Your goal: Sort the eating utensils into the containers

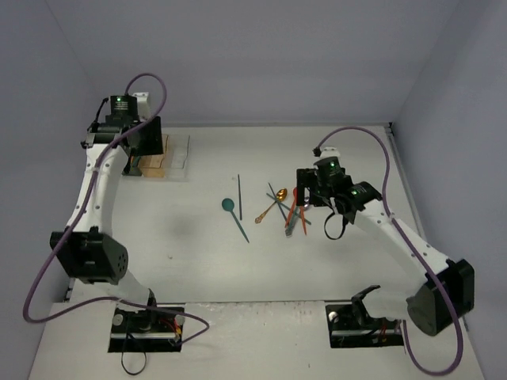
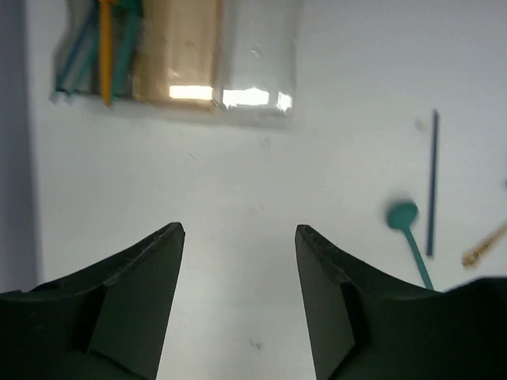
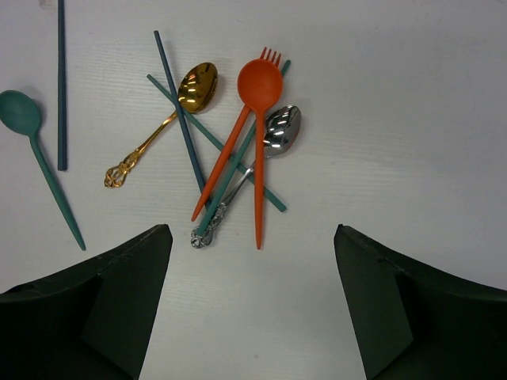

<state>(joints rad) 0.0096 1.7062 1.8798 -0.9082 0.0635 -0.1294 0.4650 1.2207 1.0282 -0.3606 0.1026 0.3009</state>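
Across the white surface [image 1: 198, 261], the left arm [image 1: 99, 186] reaches upper left and the right arm [image 1: 396, 237] toward centre, each with jaws wide and empty. Three joined see-through rectangular containers [image 1: 181, 154] sit upper left; teal, orange, gold and silver eating utensils [image 3: 259, 174] lie crossed mid-frame.

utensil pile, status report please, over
Left tool open, empty, facing the three joined see-through bins. Right tool open, empty, above the crossed heap of orange, teal, gold and silver utensils. Long-handled teal plastic spoon lies apart.

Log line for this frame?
left gripper: open, empty | right gripper: open above utensil pile | containers: few utensils in one end bin
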